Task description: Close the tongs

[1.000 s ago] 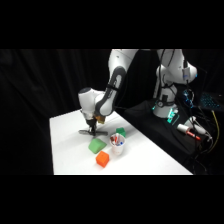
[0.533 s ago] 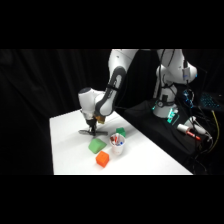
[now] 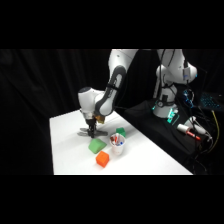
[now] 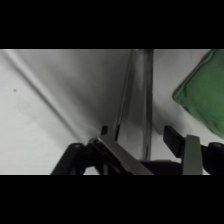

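Observation:
The silver-grey tongs (image 3: 81, 133) lie flat on the white table (image 3: 65, 150), and my gripper (image 3: 92, 132) is down on top of them. In the wrist view the tongs' (image 4: 148, 95) two thin arms run from between my fingers to the picture's top, a narrow gap between them. My gripper (image 4: 139, 135) is open and straddles both arms. The left finger sits close against the left arm. The right finger (image 4: 174, 137) stands a little off the right arm.
A green block (image 3: 96, 146) lies just in front of the gripper and shows as a green block (image 4: 202, 92) at the wrist view's right. An orange block (image 3: 102, 159), a white cup with pens (image 3: 117, 145) and a second green block (image 3: 120, 132) stand nearby.

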Robot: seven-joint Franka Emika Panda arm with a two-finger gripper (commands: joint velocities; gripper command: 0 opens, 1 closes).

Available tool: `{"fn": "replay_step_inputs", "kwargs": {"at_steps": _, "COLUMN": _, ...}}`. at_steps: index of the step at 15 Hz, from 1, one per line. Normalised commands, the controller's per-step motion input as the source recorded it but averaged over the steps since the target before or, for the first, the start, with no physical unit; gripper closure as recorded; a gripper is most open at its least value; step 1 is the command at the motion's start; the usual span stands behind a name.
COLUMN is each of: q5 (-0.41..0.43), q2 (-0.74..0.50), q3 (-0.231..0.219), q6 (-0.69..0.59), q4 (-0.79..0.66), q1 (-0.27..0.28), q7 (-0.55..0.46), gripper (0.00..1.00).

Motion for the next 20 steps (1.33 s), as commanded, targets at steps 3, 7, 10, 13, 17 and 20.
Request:
{"fn": "replay_step_inputs", "kwargs": {"at_steps": 3, "q5": 0.012, "q2": -0.28, "q3": -0.032, "q6": -0.21, "q4": -0.07, "q1": 0.060, "q7": -0.01, "gripper": 0.00}}
{"fn": "replay_step_inputs", "kwargs": {"at_steps": 7, "q5": -0.037, "q2": -0.36, "q3": -0.054, "q6": -0.28, "q4": -0.09, "q1": 0.067, "q7": 0.01, "gripper": 0.00}}
{"fn": "replay_step_inputs", "kwargs": {"at_steps": 10, "q5": -0.100, "q2": -0.47, "q3": -0.035, "q6": -0.38, "q4": -0.11, "q1": 0.054, "q7": -0.05, "gripper": 0.00}}
{"fn": "replay_step_inputs", "kwargs": {"at_steps": 13, "q5": -0.143, "q2": -0.56, "q3": 0.006, "q6": -0.46, "q4": -0.14, "q1": 0.031, "q7": -0.16, "gripper": 0.00}}
{"fn": "replay_step_inputs", "kwargs": {"at_steps": 17, "q5": -0.141, "q2": -0.52, "q3": 0.053, "q6": -0.52, "q4": -0.07, "q1": 0.005, "q7": -0.23, "gripper": 0.00}}
{"fn": "replay_step_inputs", "kwargs": {"at_steps": 20, "q5": -0.099, "q2": -0.40, "q3": 0.079, "q6": -0.44, "q4": -0.01, "q1": -0.017, "q7": -0.25, "gripper": 0.00}}
